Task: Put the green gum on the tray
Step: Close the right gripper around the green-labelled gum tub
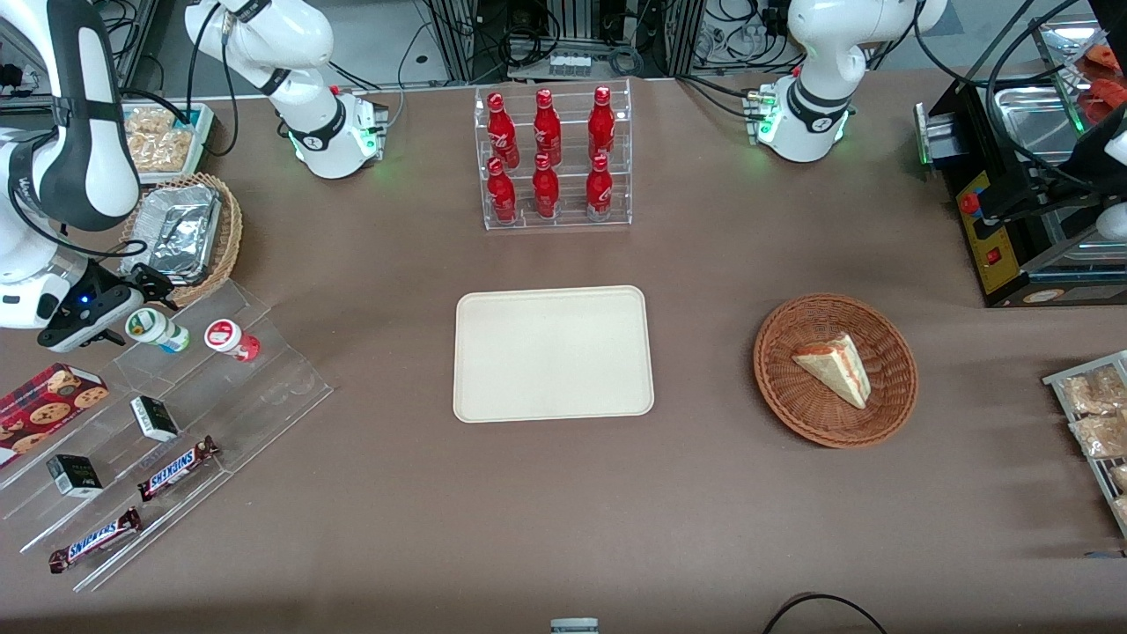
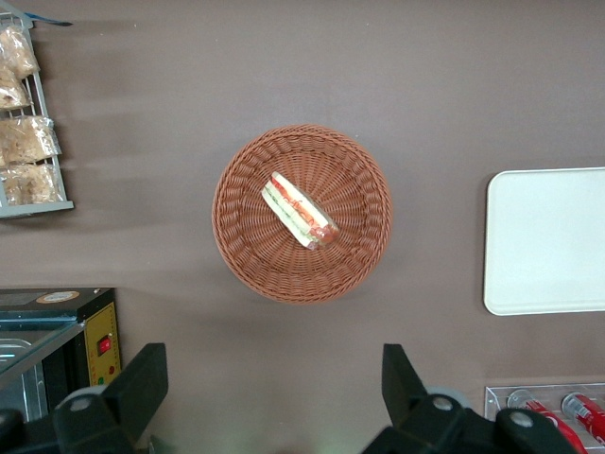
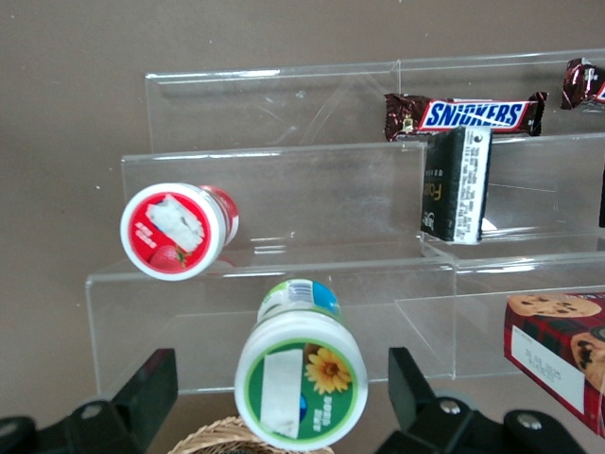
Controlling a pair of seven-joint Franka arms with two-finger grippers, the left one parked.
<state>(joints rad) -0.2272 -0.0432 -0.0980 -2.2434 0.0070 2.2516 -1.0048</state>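
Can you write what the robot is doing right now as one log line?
phase: reaching | gripper: open, fingers above green gum on clear stepped stand | tray: empty

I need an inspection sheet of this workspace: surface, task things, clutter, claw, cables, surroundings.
Surface: brown table, no spills seen.
Job's things: green gum stands on the clear stepped rack; tray lies bare mid-table.
Clutter: red-lidded gum beside the green one; Snickers bars, cookie box, cola bottles, sandwich basket.
Claw: the claw is open, its fingers above the green gum.
Cables: black loop at the table's near edge.
Surroundings: oven toward the parked arm's end.
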